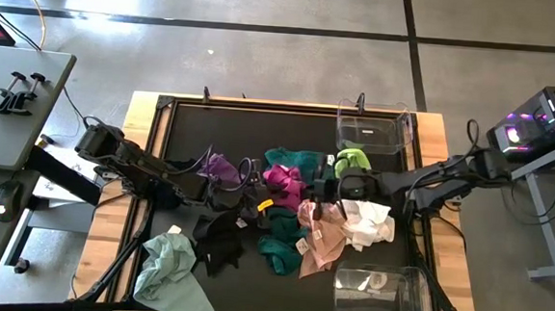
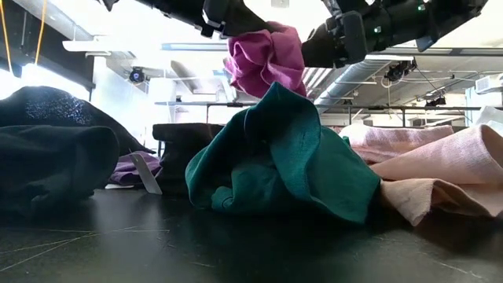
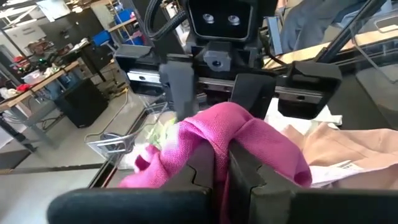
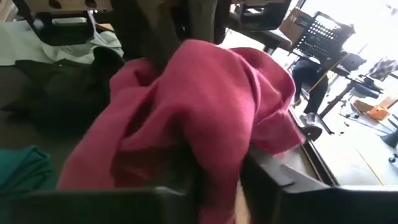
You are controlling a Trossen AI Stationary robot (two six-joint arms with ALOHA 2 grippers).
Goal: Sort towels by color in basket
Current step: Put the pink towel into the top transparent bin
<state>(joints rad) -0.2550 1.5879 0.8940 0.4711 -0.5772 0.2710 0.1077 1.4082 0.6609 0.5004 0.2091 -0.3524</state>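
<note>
Here, the magenta towel point(image 3: 249, 146) is gripped from both sides and held off the table, near the centre of the high view. The left gripper point(image 3: 222, 168) is seen in its wrist view with both fingers pressed together on a fold of the cloth. The right gripper point(image 4: 217, 180) is likewise closed on the same towel, which bulges over its fingers. In the low view the towel point(image 2: 263, 59) hangs at the upper middle of the frame between the two dark arms, above a teal towel point(image 2: 287, 157) heaped on the black table surface point(image 2: 236, 251). To the right of that lies a pink towel point(image 2: 440, 169); a black towel point(image 2: 55, 157) fills the left edge. In the high view a pale mint towel point(image 1: 167, 269) is seen at lower left, a white towel point(image 1: 370, 224) right of centre, and a clear bin point(image 1: 371, 127) at the upper right.
</note>
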